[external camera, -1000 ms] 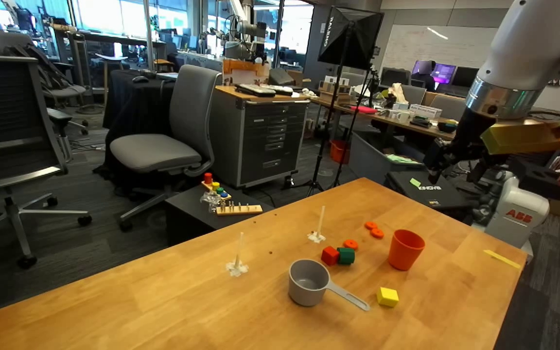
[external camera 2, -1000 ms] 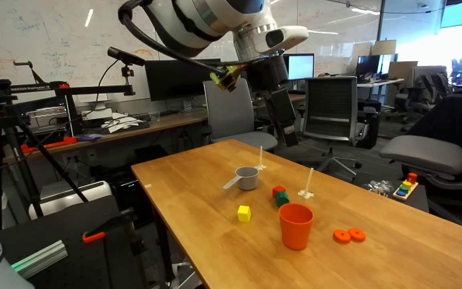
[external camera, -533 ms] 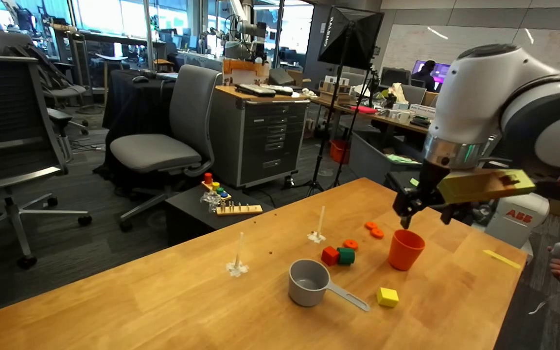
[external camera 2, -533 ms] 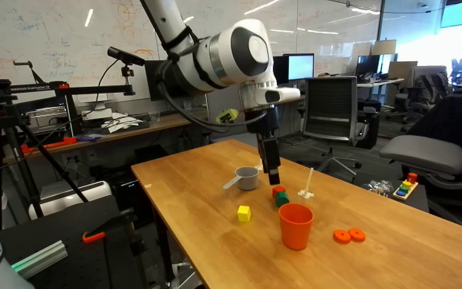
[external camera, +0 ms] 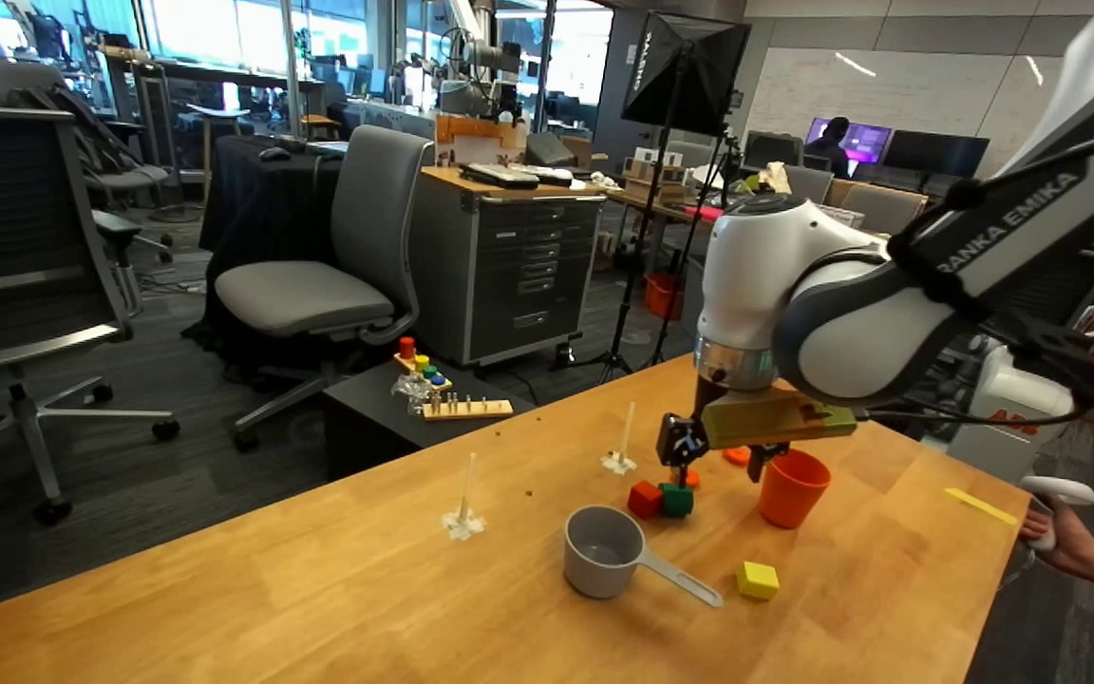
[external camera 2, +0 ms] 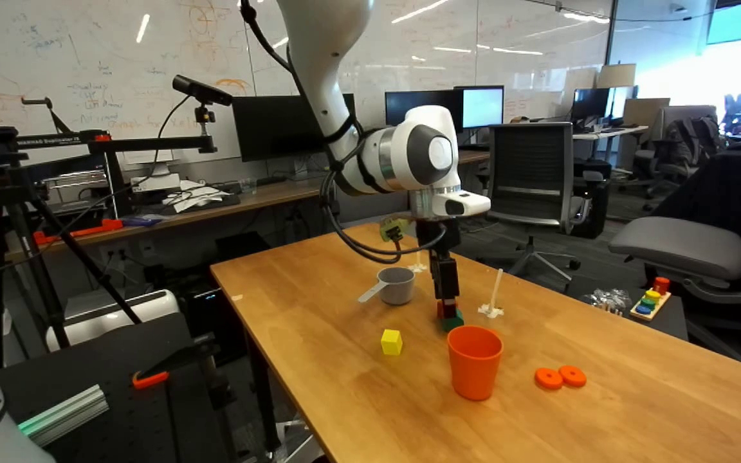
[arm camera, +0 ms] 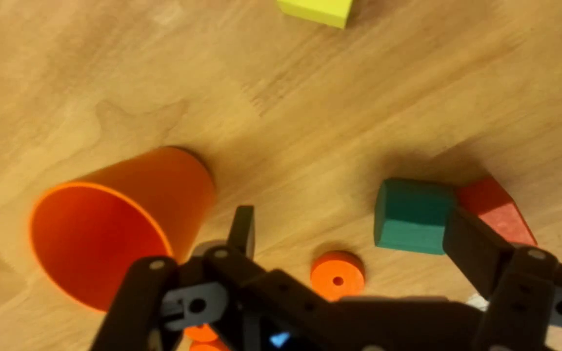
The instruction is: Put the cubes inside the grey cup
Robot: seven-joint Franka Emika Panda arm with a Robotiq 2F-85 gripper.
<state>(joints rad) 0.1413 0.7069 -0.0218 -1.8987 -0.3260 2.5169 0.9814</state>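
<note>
The grey cup (external camera: 596, 570) is a measuring cup with a long handle, upright on the table; it also shows in an exterior view (external camera 2: 397, 289). It is out of the wrist view. A green block (arm camera: 412, 214) and a red cube (arm camera: 500, 207) lie side by side, apparently touching. A yellow cube (external camera: 757, 580) lies apart, near the cup's handle; the wrist view cuts it off (arm camera: 316, 10). My gripper (arm camera: 351, 219) is open and empty, low over the table. One fingertip (arm camera: 473, 243) overlaps the green block's edge by the red cube; I cannot tell whether it touches.
An orange-red cup (external camera: 794, 494) stands close beside my other finger. An orange disc (arm camera: 337, 278) lies between the fingers in the wrist view, and two more discs (external camera 2: 560, 377) lie farther off. Two thin pegs (external camera: 627, 432) (external camera: 467, 489) stand taped to the table.
My arm has come down over the table, leftward in an exterior view, from high up to beside the green block and red cube. The gripper stays open. The blocks and cups have not moved.
</note>
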